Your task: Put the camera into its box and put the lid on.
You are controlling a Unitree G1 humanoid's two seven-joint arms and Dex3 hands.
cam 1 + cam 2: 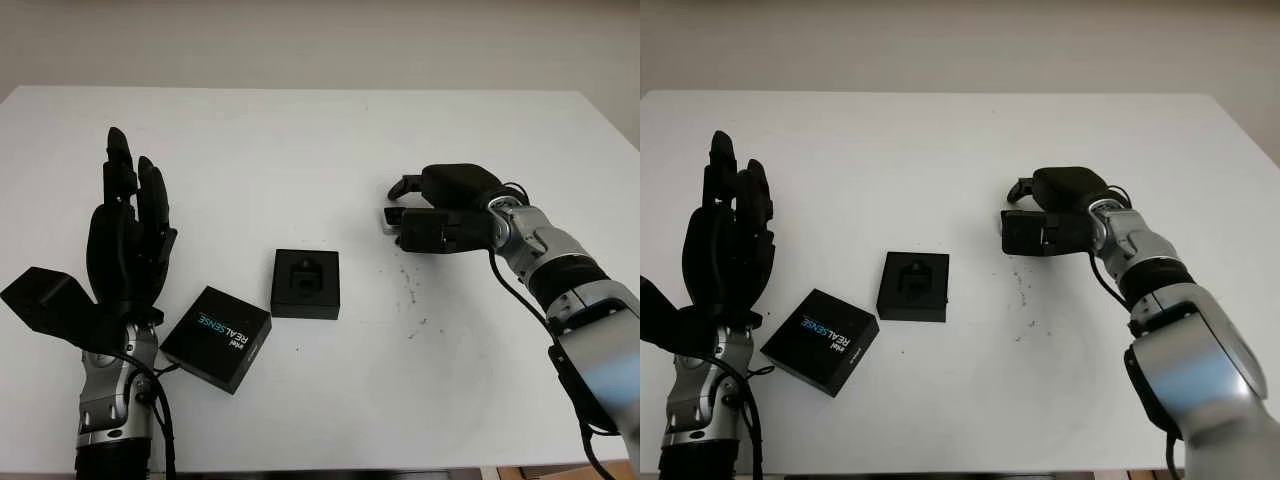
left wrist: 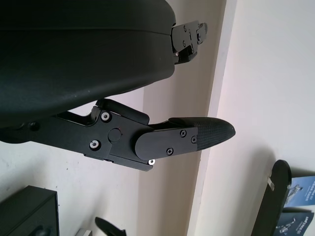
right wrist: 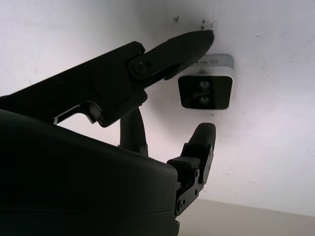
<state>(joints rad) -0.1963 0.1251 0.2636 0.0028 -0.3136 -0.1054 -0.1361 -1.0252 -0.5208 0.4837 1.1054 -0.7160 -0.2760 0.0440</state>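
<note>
Left eye view: on a white worktop point(image 1: 300, 150), the right robot hand point(image 1: 420, 222) reaches in from the right, its fingers curved around a small silver-edged camera point(image 1: 386, 219) lying on the surface; whether the fingers touch it cannot be told from here. The open black box point(image 1: 306, 283) sits at the centre of the worktop, well apart from the camera. Just to the box's left lies the lid point(image 1: 217, 338), printed REALSENSE and turned at an angle. The left robot hand point(image 1: 130, 232) stands upright at the worktop's left edge, open, holding nothing.

Right eye view: the same layout, with the right robot hand covering most of the camera.

Left wrist view: the left robot hand's black shell and one finger point(image 2: 189, 140) reach across a pale background, gripping nothing; a corner of the open box shows at the edge.

Right wrist view: the camera point(image 3: 205, 87) lies flat on the worktop, two lenses facing the viewer, between two parted fingers point(image 3: 172, 51) of the right robot hand. One fingertip sits right at its edge; the other stands apart. The hand is not clamped on it.
</note>
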